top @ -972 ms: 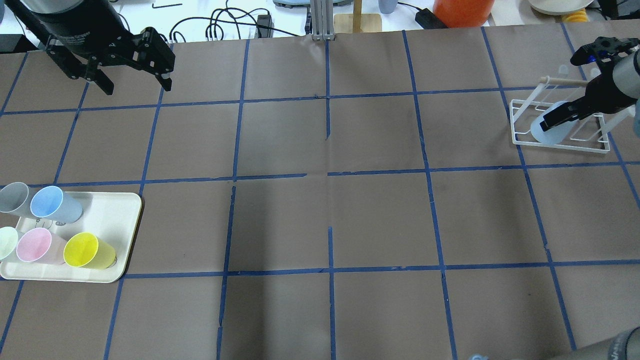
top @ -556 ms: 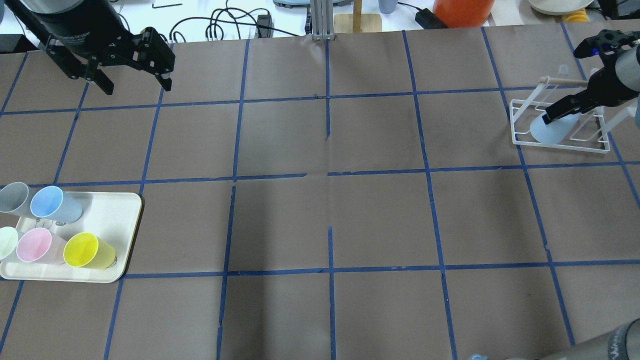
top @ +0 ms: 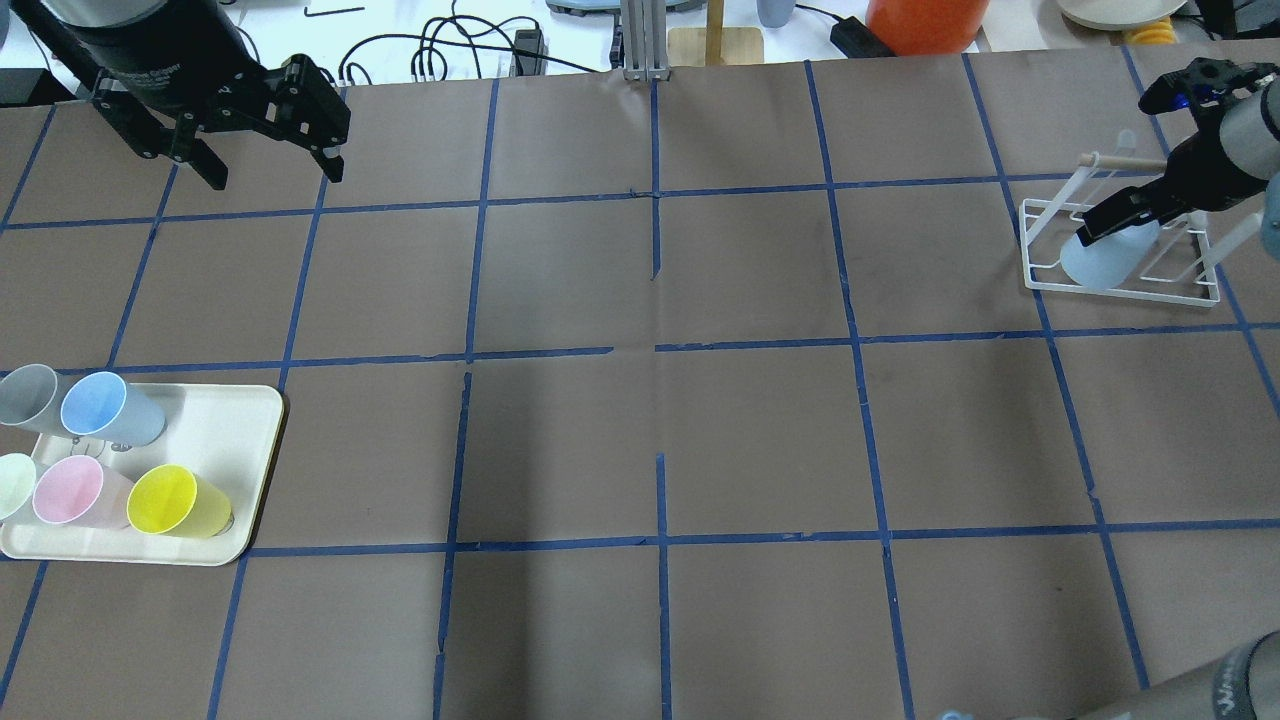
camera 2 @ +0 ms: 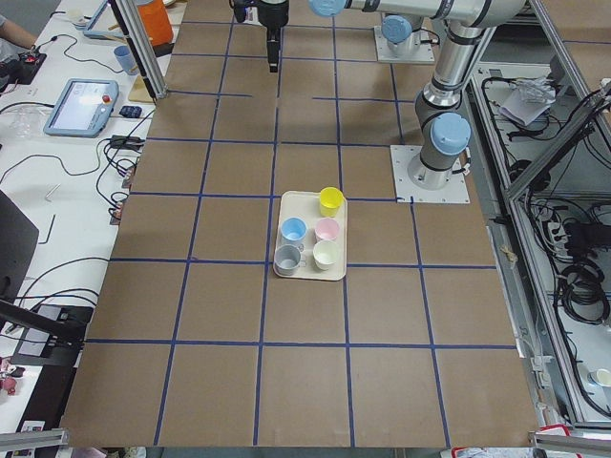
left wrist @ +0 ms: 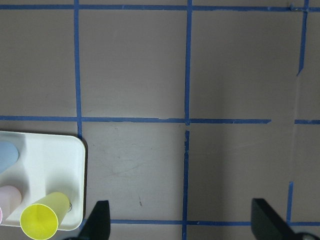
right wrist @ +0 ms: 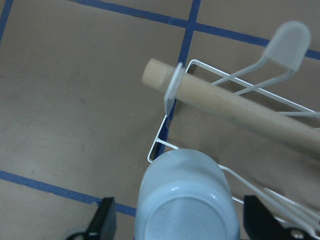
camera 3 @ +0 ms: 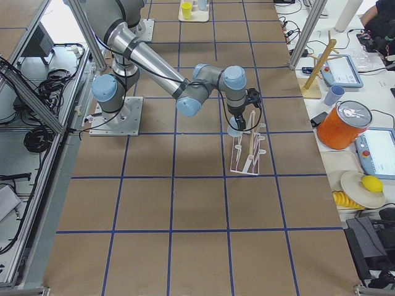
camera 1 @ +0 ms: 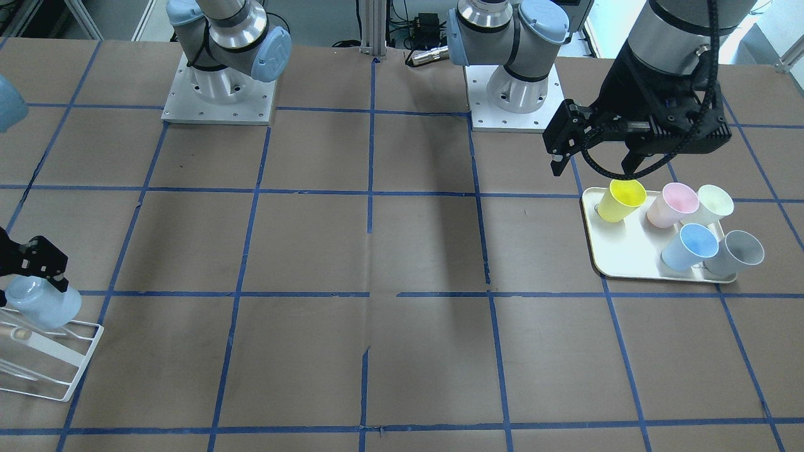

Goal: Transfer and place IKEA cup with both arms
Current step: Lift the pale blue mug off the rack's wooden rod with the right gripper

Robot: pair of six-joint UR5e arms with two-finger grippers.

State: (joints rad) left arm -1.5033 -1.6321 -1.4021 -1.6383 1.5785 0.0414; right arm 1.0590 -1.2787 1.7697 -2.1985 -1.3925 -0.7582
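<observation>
The IKEA cup [top: 1100, 264] is very pale blue and sits upside down on the white wire rack [top: 1125, 292] at the far right. It also shows in the front view [camera 1: 41, 305] and the right wrist view [right wrist: 187, 200]. My right gripper [top: 1098, 226] is open. Its fingers straddle the cup's base with small gaps on both sides, as the right wrist view [right wrist: 182, 219] shows. My left gripper [top: 275, 176] is open and empty. It hangs above the far left of the table, beyond the tray [top: 235, 420].
The cream tray holds a light-blue cup [top: 108, 408], a grey cup [top: 30, 395], and pink, yellow and pale green cups. The rack has a wooden bar [right wrist: 235, 107] beside the cup. Cables and an orange container [top: 925, 22] lie beyond the table's far edge.
My right gripper has shifted a little at the cup. The cup has stayed on the rack. The left arm has not moved.
</observation>
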